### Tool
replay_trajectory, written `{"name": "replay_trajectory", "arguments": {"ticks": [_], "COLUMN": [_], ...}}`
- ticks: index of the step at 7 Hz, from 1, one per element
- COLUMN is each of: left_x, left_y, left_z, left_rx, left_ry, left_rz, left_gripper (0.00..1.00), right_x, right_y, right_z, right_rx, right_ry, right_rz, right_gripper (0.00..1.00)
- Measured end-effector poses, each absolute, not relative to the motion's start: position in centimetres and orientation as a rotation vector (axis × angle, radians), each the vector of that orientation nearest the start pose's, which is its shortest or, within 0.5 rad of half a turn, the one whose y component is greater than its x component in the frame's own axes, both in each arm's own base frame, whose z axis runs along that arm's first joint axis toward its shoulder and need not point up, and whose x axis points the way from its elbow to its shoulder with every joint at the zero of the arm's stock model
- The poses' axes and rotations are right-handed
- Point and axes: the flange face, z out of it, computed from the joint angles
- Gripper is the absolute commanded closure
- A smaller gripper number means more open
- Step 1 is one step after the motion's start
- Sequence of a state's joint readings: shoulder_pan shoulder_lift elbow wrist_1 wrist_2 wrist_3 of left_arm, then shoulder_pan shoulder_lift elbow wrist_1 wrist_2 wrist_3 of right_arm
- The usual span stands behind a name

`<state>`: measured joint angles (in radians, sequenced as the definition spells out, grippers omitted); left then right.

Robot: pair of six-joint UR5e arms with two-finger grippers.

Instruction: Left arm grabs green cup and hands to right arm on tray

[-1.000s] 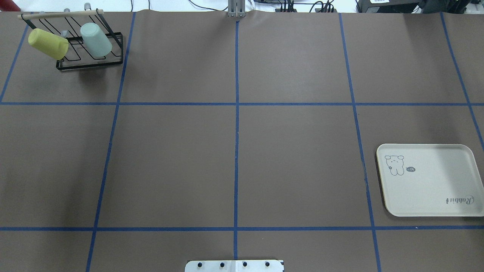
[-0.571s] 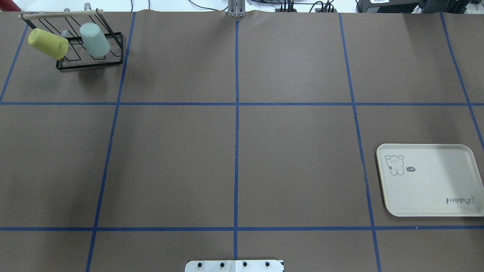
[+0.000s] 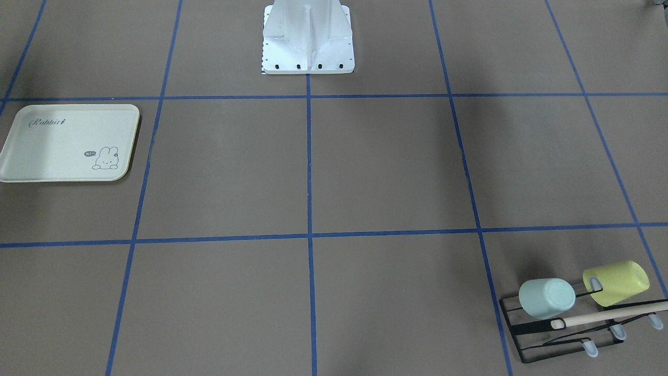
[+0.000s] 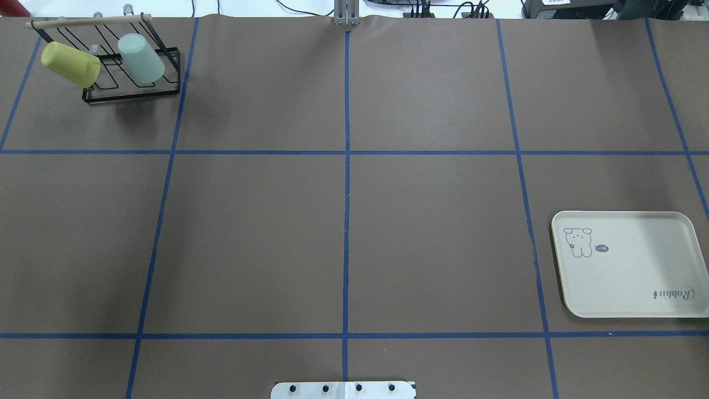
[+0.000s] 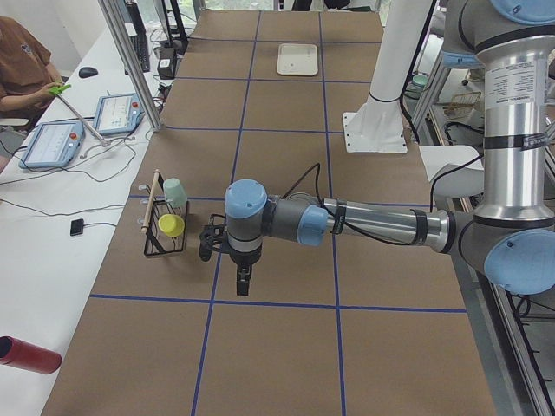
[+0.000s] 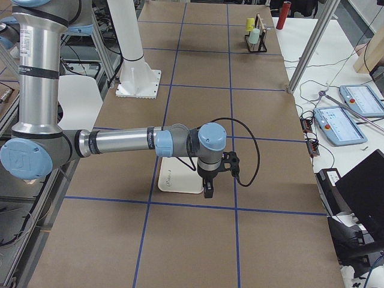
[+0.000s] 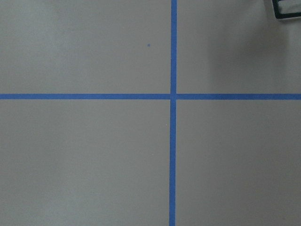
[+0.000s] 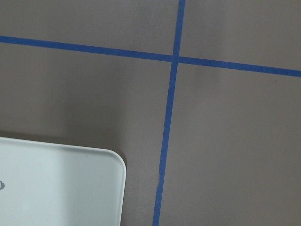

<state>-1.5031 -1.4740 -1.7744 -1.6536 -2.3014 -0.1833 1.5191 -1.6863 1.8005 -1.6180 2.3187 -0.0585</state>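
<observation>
The pale mint-green cup (image 4: pixel 141 58) hangs upside down on a black wire rack (image 4: pixel 133 95) at the far left of the table, beside a yellow-green cup (image 4: pixel 70 64). It also shows in the front view (image 3: pixel 547 297). The cream tray (image 4: pixel 631 277) lies bare at the near right and also shows in the right wrist view (image 8: pixel 56 188). My left gripper (image 5: pixel 243 284) shows only in the left side view, hovering a short way from the rack. My right gripper (image 6: pixel 207 191) shows only in the right side view, over the tray's edge (image 6: pixel 174 180). I cannot tell whether either is open.
Blue tape lines divide the brown table into squares. The robot's white base (image 3: pixel 308 52) stands at the middle of the near edge. A corner of the rack (image 7: pixel 287 9) shows in the left wrist view. An operator sits at a side desk (image 5: pixel 26 61).
</observation>
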Motion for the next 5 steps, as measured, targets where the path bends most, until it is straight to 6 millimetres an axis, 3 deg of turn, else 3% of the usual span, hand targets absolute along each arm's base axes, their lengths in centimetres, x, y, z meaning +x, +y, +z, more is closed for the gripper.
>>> {"name": "replay_trajectory", "arguments": {"ticks": [2,5], "left_x": [-0.6,8.8], "left_y": [-48.8,-56.8], "left_z": [56.7,46.6], "left_rx": [0.102,0.131], "left_ry": [0.805,0.779], "left_rz": [0.006,-0.030], "left_gripper": [0.00,0.00], "right_x": [3.5,2.3], "right_y": [-44.8,-44.6], "right_z": [60.6,60.9], "right_rx": [0.102,0.111], "right_ry": [-0.751,-0.755], "right_rz": [-0.159,-0.195], "right_gripper": [0.00,0.00]}}
